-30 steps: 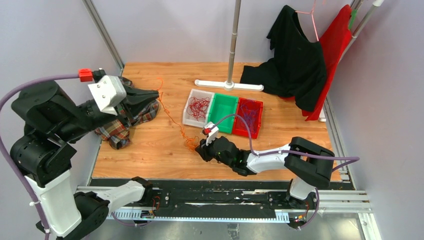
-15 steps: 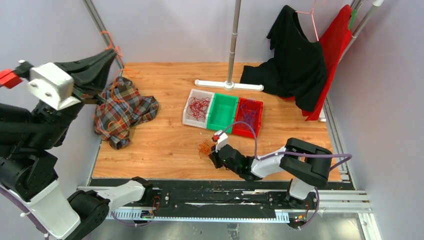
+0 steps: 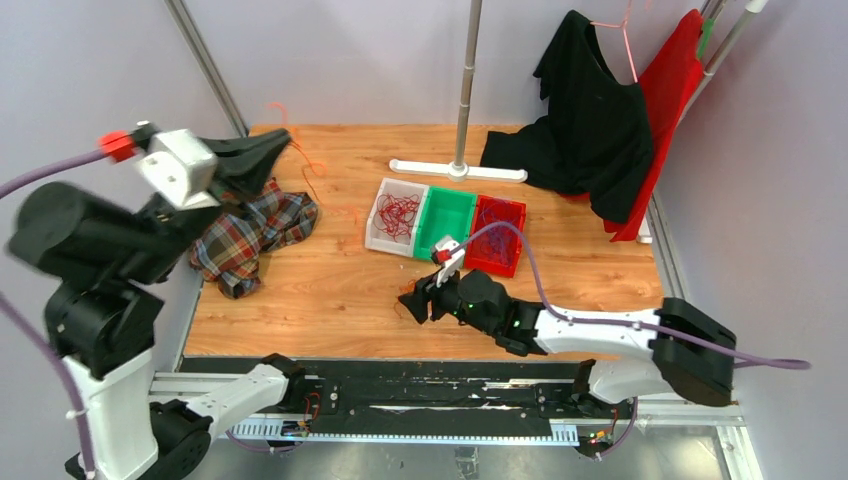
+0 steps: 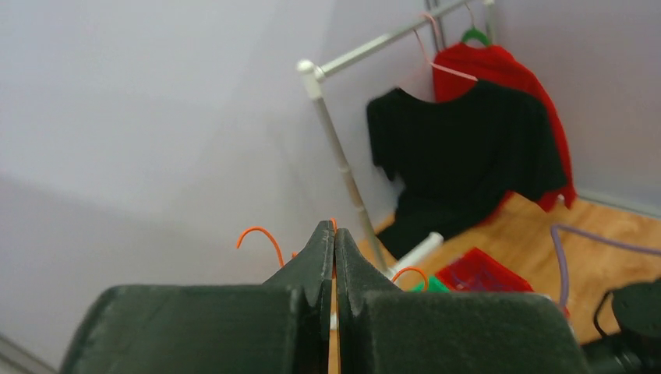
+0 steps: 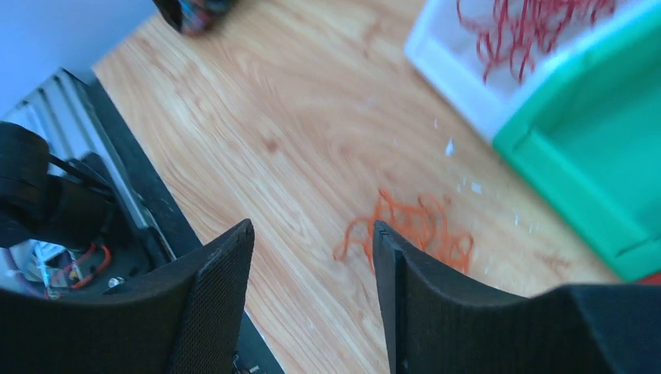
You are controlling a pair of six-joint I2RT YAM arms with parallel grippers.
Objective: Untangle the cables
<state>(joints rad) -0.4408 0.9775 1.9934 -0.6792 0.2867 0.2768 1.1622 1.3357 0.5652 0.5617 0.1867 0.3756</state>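
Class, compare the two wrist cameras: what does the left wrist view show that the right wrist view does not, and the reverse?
Left wrist only: left gripper shut on an orange wire, black shirt, red shirt. Right wrist only: right gripper open, a loose orange clump, white bin of red wires. Both: green bin, wooden table.

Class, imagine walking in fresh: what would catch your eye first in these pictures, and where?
The row of three plastic bins, white, green and red, sits mid-table. The left gripper, high at far left, is shut on a thin orange wire. The right gripper hangs open by a small orange wire clump near the front.
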